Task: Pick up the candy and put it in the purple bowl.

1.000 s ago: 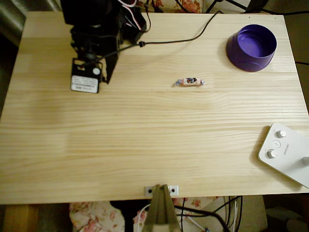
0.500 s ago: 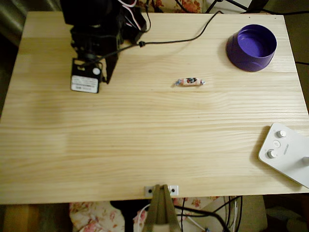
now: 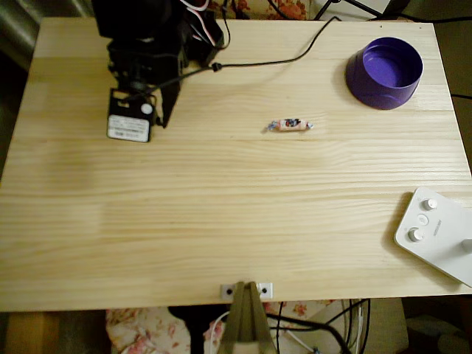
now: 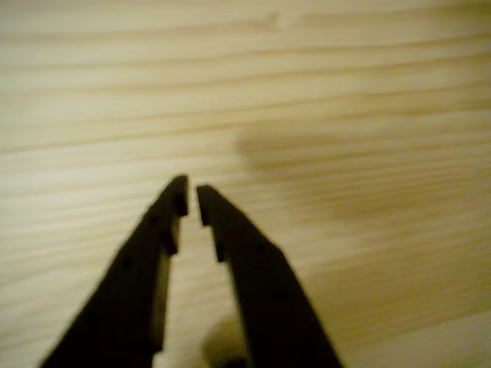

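The whole wooden table (image 3: 221,192) is seen straight down from above in the overhead view, from well up, its edges inside the frame. In the wrist view the same tabletop (image 4: 345,115) is faced from close by, past the gripper (image 4: 192,201), whose black fingers (image 4: 146,261) rise from the lower edge. The bare wood is shared by both views.

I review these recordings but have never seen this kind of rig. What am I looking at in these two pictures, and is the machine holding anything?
The overhead view looks straight down on a light wooden table. The black robot arm sits at the top left. A tiny pinkish-white wrapped candy lies mid-table, apart from the round purple plastic bowl at the top right. A white device with knobs lies at the right edge. The wrist view comes from a camera on the arm: its two black fingers form the gripper, nearly closed above bare wood, holding nothing.
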`<state>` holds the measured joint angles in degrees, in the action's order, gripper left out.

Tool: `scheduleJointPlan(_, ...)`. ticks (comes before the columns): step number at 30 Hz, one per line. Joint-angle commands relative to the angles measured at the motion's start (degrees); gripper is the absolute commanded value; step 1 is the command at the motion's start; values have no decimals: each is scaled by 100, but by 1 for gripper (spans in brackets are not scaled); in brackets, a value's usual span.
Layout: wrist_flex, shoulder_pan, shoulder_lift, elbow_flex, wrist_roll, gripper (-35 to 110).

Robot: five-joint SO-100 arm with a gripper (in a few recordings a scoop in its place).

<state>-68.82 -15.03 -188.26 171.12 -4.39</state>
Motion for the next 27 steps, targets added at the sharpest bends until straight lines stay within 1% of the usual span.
scheduleJointPlan(1, 0, -70, -79, -70, -70, -1)
scheduleJointPlan(27, 0, 70, -79, -70, -202, -1)
